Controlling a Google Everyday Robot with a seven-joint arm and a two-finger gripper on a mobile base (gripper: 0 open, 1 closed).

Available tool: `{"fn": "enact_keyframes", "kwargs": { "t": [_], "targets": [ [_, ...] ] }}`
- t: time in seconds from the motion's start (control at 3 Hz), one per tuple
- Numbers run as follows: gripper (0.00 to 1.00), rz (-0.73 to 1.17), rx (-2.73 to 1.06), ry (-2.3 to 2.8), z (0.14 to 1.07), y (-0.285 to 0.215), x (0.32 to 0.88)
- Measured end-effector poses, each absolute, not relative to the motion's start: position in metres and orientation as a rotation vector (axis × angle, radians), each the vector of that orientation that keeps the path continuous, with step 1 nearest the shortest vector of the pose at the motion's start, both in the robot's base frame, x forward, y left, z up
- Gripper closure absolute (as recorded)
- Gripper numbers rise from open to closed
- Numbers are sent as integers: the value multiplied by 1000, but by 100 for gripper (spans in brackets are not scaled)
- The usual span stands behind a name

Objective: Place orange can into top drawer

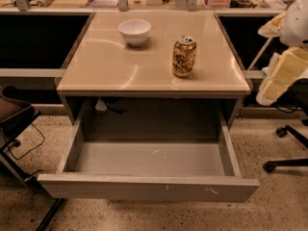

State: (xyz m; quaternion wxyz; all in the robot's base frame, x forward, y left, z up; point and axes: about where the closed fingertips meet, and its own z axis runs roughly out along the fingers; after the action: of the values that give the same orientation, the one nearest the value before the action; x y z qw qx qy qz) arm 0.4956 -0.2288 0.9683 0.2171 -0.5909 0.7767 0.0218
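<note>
The orange can (184, 56) stands upright on the right half of the beige tabletop (106, 66), its silver top with pull tab showing. The top drawer (149, 189) is pulled out wide open below the table's front edge, and its grey inner floor (144, 159) is bare. The front panel carries small white scuffs. Pale yellow and white parts of my arm (284, 71) show at the right edge of the camera view, to the right of the table and apart from the can. My gripper itself is partly in view.
A white bowl (134, 31) sits on the tabletop behind and left of the can. A dark chair (14, 119) stands at the left, and an office chair base (288, 153) on the floor at the right. Cluttered benches run along the back.
</note>
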Motion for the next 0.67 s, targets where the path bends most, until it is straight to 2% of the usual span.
{"fn": "enact_keyframes", "kwargs": {
  "t": [0.67],
  "targets": [
    [0,346,-1449,2027,930,-243,574]
  ]
}}
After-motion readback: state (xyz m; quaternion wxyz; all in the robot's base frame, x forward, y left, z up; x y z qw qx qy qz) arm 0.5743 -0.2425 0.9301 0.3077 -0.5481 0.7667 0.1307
